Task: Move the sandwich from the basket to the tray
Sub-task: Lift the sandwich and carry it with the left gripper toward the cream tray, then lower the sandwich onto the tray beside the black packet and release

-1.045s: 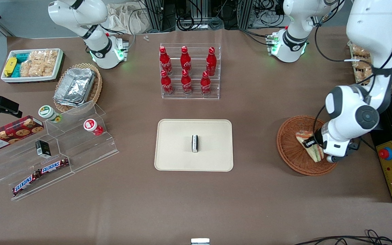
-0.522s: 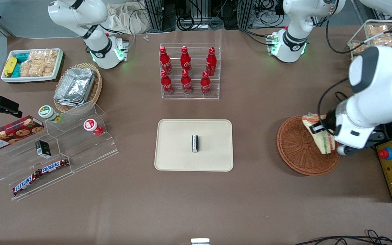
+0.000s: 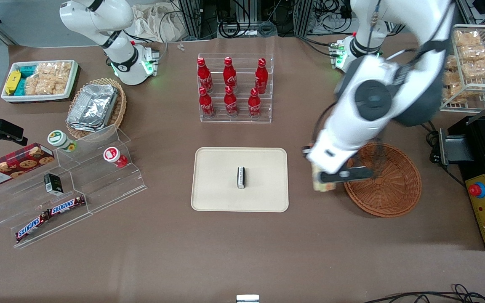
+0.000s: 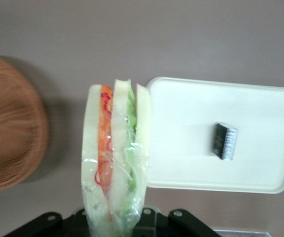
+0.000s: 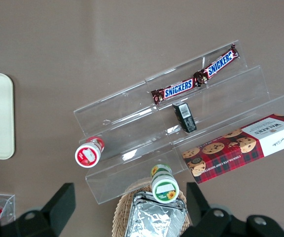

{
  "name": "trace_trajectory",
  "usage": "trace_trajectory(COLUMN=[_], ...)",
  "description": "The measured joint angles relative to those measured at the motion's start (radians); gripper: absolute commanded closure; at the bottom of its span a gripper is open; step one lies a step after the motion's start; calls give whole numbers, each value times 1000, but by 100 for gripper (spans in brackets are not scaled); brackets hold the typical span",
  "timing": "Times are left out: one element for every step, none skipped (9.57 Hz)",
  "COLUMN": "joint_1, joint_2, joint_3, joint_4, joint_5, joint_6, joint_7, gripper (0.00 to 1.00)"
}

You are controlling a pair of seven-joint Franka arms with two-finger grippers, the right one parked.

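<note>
My left gripper (image 3: 329, 176) is shut on the sandwich (image 3: 319, 182), a wrapped white-bread wedge with green and orange-red filling. It hangs above the bare table between the reddish-brown basket (image 3: 387, 185) and the beige tray (image 3: 217, 189), beside the basket's rim. In the left wrist view the sandwich (image 4: 115, 158) stands edge-on out of the gripper (image 4: 115, 219), with the basket (image 4: 11, 123) on one side and the tray (image 4: 191, 148) on the other. The basket holds nothing. A small dark packet (image 3: 241, 177) lies in the tray's middle and also shows in the left wrist view (image 4: 225, 141).
A clear rack of red cola bottles (image 3: 234, 88) stands farther from the front camera than the tray. A stepped acrylic stand with snacks (image 3: 70, 185), a tan basket of foil containers (image 3: 95, 107) and a white snack bin (image 3: 40, 80) lie toward the parked arm's end. A wire snack rack (image 3: 474, 63) stands toward the working arm's end.
The gripper lifted the sandwich out of the basket and carried it over the basket's rim toward the tray. The basket now holds nothing.
</note>
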Motion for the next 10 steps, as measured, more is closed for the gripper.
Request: trace_trajectory(joint_1=[-46,-71,-83,-96,-107,-112,-112,-112,-112,-111], joint_2=[61,123,184,244,286,316,334,343,345,345], joint_3=[1,1,1,1,1,1,2,4,5,6], joint_4=[2,3,4,5,6,7,3,-9,-23,-32], joint_5=[0,0,0,1,2,2,2,2,2,2], joint_6=[91,174,241,285,297,298,295,292,290,289], joint_7=[-16,-27,-26,-23,-18,-5,13,27,36,39], gripper=[100,100,100,100,100,98,85,63,27,4])
